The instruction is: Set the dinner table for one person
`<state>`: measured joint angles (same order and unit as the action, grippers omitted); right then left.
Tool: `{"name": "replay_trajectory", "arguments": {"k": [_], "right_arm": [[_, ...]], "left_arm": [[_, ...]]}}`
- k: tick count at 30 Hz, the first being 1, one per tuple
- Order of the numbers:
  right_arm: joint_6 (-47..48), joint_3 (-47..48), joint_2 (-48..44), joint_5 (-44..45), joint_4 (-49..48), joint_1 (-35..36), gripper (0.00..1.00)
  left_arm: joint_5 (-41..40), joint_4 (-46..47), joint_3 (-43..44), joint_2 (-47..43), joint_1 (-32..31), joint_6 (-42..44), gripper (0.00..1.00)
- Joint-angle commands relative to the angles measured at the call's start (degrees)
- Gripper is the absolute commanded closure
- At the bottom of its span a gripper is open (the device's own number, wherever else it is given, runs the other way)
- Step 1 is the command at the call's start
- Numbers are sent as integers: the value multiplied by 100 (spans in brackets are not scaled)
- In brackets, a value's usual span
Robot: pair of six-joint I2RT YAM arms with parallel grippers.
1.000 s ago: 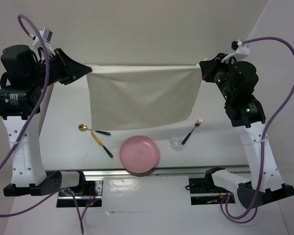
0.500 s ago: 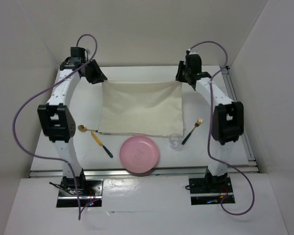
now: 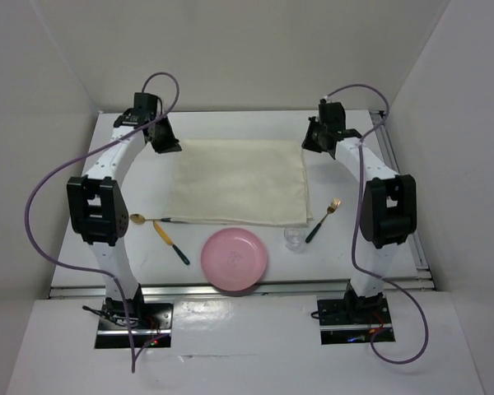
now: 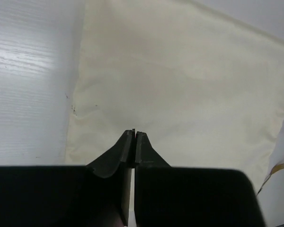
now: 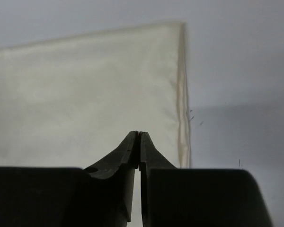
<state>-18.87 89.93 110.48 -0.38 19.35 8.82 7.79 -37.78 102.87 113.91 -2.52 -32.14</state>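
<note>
Found the dinner table [image 3: 239,125] lying white and flat beneath both arms, with a metal rail along its near edge. Saw a cream cloth [image 3: 239,181] spread flat over the middle of it, slightly wrinkled, with 4 corners showing. Spotted the left gripper [image 3: 171,146] just off the cloth's far left corner and the right gripper [image 3: 308,146] over the far right corner, both arms reaching out from the near edge.

Checked the left wrist view: fingertips [image 4: 127,144] closed together with only a hairline slit between them, nothing pinched, and the cloth lying flat below. Checked the right wrist view: same there, fingertips [image 5: 130,144] pressed nearly together, clenched on nothing, above the cloth's right edge.

Counted 5 smaller things near the cloth's near edge. Noted a round pink plate [image 3: 235,259] just in front of that edge, close to the rail. Noted a gold spoon [image 3: 152,219] to the left, its handle reaching the cloth's near left corner. Noted a knife [image 3: 171,242] slanting between spoon and plate. Noted a gold fork [image 3: 323,218] slanting just right of the cloth, and a small clear glass [image 3: 295,239] by its dark handle, between fork and plate.
</note>
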Motion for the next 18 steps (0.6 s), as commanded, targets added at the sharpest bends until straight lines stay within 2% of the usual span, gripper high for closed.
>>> {"name": "replay_trajectory", "arguments": {"k": [1,2,8,18], "right_arm": [[-117,-756,-500,-620,-169,164,92],[-195,-879,-501,-621,-108,164,98],[-485,-1829,-606,-735,-239,287,100],[-591,-1304,332,-121,-47,287,100]], "left_arm": [[-138,631,-617,-352,-108,243,93],[-68,701,-758,-352,-108,243,100],[-15,922,-1489,-89,-161,121,100],[-182,755,-1234,825,-494,-47,100]]}}
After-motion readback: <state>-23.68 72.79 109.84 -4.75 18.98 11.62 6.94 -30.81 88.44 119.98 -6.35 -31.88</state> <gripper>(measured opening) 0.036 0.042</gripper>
